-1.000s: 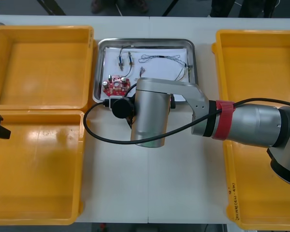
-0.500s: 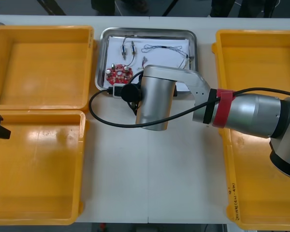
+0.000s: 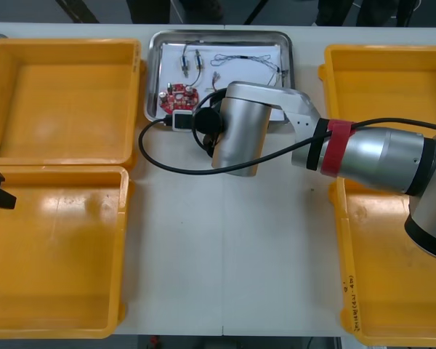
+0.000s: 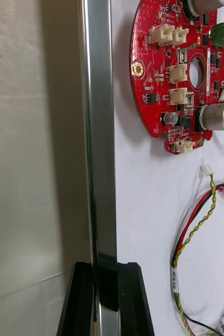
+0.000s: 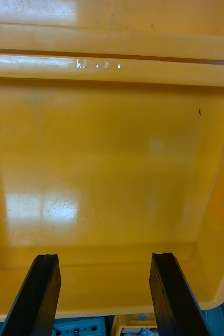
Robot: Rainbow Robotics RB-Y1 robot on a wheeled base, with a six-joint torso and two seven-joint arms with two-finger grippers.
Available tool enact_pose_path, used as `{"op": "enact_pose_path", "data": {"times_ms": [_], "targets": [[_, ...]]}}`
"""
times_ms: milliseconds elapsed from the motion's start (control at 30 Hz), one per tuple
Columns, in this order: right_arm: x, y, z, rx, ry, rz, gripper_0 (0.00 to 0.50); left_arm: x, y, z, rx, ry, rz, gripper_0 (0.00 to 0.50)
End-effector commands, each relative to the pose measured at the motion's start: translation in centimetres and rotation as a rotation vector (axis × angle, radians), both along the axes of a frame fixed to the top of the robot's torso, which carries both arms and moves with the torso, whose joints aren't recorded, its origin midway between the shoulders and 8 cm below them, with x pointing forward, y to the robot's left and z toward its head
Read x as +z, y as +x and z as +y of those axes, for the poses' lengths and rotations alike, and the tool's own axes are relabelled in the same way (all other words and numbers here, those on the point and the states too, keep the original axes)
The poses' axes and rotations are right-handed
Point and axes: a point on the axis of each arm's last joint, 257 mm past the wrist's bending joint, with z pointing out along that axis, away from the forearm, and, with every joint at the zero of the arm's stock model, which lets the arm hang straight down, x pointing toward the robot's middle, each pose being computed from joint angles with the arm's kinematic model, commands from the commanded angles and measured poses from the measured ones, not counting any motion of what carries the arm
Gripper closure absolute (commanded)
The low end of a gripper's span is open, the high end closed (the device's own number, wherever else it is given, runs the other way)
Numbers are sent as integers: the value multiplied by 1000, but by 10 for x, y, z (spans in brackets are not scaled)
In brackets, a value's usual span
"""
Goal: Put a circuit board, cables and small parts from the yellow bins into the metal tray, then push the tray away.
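The metal tray (image 3: 219,34) lies at the far middle of the table, white inside. It holds a round red circuit board (image 3: 177,97), thin cables (image 3: 243,59) and two small metal parts (image 3: 190,62). My right arm's wrist (image 3: 238,127) covers the tray's near edge. In the right wrist view my right gripper (image 4: 105,294) is shut on the tray's shiny rim (image 4: 98,131), with the circuit board (image 4: 167,68) and a red and yellow cable (image 4: 195,226) just inside it. My left gripper (image 5: 104,294) hangs open over the near left yellow bin (image 5: 112,157), holding nothing.
Two yellow bins (image 3: 58,94) stand at the left and two (image 3: 389,87) at the right, their floors bare where they show. A black cable (image 3: 167,163) from my right wrist loops over the table. Bare table (image 3: 225,254) stretches from the tray to the near edge.
My right arm has moved toward the far edge, and the tray with its contents has slid away with it. The left arm has stayed put.
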Motion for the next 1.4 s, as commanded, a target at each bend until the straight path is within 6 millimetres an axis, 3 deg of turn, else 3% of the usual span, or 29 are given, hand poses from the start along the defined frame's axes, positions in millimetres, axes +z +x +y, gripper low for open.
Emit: {"op": "enact_pose_path", "data": {"times_ms": [33, 467, 500, 533, 567, 600, 633, 867, 1200, 1400], "targets": [[37, 21, 2, 13, -2, -48, 500, 9, -4, 22, -1, 63, -7, 0], [40, 31, -1, 20, 3, -60, 500, 9, -4, 22, -1, 63, -7, 0], [41, 31, -1, 19, 1, -64, 457, 9, -4, 22, -1, 63, -7, 0], [41, 31, -1, 20, 0, -66, 380, 9, -4, 22, -1, 63, -7, 0], [41, 31, -1, 19, -1, -65, 191, 9, -4, 22, -1, 63, -7, 0], [41, 32, -2, 19, 0, -66, 46, 9, -4, 22, -1, 63, -7, 0], [41, 32, -2, 17, 0, -66, 0, 9, -4, 22, -1, 63, -7, 0], [48, 22, 3, -6, 32, -26, 0, 9, -4, 22, -1, 63, -7, 0], [55, -52, 16, -105, 202, 232, 0, 9, -4, 22, -1, 63, -7, 0], [70, -95, -13, -196, 207, 310, 0, 9, -4, 22, -1, 63, -7, 0]]}}
